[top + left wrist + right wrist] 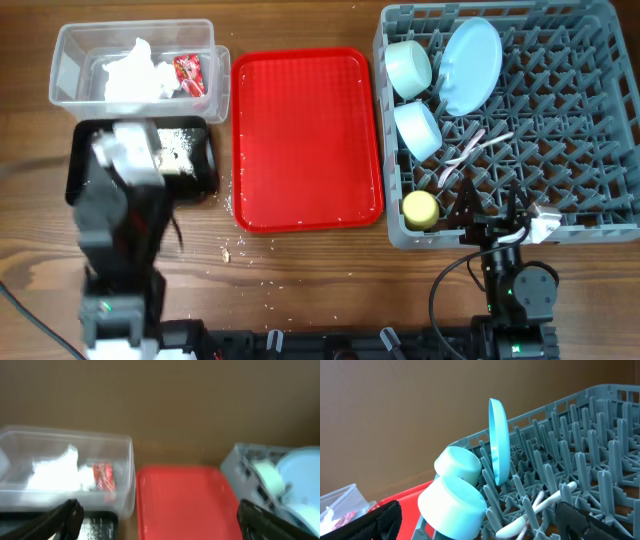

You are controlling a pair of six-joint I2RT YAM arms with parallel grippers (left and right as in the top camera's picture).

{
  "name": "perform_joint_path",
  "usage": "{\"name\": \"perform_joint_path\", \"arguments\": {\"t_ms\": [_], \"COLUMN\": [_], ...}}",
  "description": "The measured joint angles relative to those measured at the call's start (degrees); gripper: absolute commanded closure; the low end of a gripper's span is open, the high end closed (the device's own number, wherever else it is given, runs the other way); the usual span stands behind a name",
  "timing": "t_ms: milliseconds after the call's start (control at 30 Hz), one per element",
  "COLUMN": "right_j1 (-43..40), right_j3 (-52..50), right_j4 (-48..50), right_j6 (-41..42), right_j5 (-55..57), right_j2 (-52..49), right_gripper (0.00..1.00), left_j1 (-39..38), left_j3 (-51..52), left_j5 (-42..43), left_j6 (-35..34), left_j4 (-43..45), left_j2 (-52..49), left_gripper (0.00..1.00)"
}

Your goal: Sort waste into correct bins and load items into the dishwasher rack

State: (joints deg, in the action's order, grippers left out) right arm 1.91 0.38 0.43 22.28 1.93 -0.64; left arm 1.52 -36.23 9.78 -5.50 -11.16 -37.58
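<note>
the dishwasher rack (590,140) on the right of the tabletop (300,290) looks only partly filled. the pale blue plate (470,62) stands on edge between the pegs, which hold it upright. the two mint bowls (408,66) (418,128) lie tipped on their sides just beside it along the rack's left wall, one in front of the other. the white fork and spoon (470,150) lie loose and crossed among the pegs. the yellow cup (420,208) sits in the front left corner.

your waste is sorted too, as far as you can see. the crumpled napkin (135,72) and the red wrapper (189,72) lie side by side in the clear tub (70,60) at the far left. the pale food scraps (175,150) are in the black tray (200,165) just in front of it, so paper and food are kept apart.

the red serving tray (305,140) between bins and rack is bare apart from a few specks. some loose crumbs (228,254) lie on the tabletop near its front left corner. those crumbs are, i judge, all that is left to do.

your left hand (159,519) hangs over the black tray with its fingers spread wide and nothing between them. your right hand (490,208) sits at the rack's front edge, just right of the cup, also wide and empty.
</note>
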Motion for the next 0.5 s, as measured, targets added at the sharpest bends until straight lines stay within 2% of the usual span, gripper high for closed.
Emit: {"name": "perform_joint_path", "arguments": {"t_ms": [67, 167, 267, 500], "right_j1": [0.0, 0.0, 0.0, 0.0], "right_j3": [0.0, 0.0, 0.0, 0.0], "right_j4": [0.0, 0.0, 0.0, 0.0], "right_j6": [0.0, 0.0, 0.0, 0.0], "right_j5": [0.0, 0.0, 0.0, 0.0], "right_j2": [0.0, 0.0, 0.0, 0.0], "right_gripper": [0.00, 0.00, 0.00, 0.00], "left_j1": [0.0, 0.0, -0.1, -0.8], "left_j3": [11.7, 23.4, 29.5, 34.8], "left_j5": [0.9, 2.1, 2.4, -0.4], "left_j6": [-0.5, -1.1, -1.5, -1.8], "left_j4": [4.2, 8.5, 11.0, 13.3], "left_j2": [9.5, 21.4, 29.4, 36.6], "left_gripper": [0.00, 0.00, 0.00, 0.00]}}
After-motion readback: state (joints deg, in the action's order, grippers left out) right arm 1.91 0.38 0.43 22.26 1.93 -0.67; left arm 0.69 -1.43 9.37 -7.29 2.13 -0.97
